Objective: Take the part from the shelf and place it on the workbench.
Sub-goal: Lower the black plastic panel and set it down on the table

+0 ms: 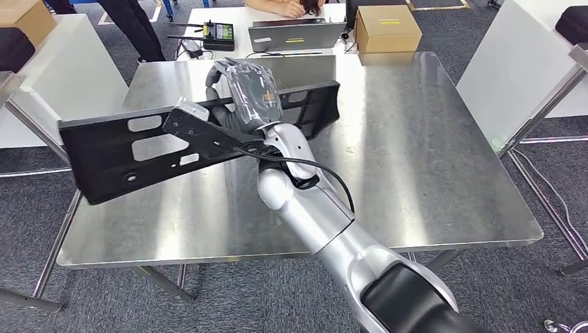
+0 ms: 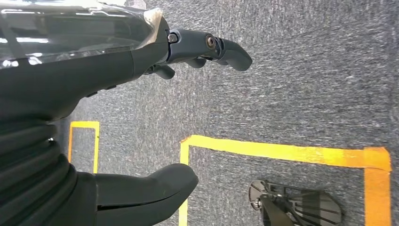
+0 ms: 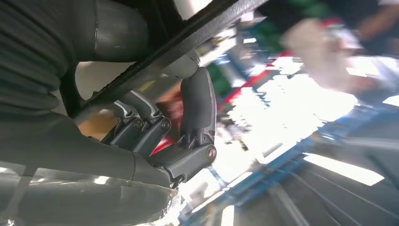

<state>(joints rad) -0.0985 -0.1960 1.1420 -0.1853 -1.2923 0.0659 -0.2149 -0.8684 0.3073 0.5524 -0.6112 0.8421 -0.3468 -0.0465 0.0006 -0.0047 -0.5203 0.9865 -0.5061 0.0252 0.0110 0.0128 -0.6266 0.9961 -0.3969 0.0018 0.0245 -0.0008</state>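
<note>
The part (image 1: 111, 156) is a long black flat panel with cut-outs. It is held in the air above the steel workbench (image 1: 430, 159), from the left edge toward the middle. My right hand (image 1: 246, 94) grips its upper edge near the middle. In the right wrist view the fingers (image 3: 197, 110) curl over the part's thin black edge (image 3: 179, 44), with the thumb on its other side. My left hand (image 2: 117, 108) hangs over grey carpet with thumb and fingers apart, holding nothing.
A cardboard box (image 1: 387, 29) sits at the workbench's far edge. Behind it, a white table holds a laptop (image 1: 297, 33) and a remote controller (image 1: 218, 35), with a person's arms resting there. White tables flank both sides. Yellow floor tape (image 2: 282, 150) lies under the left hand.
</note>
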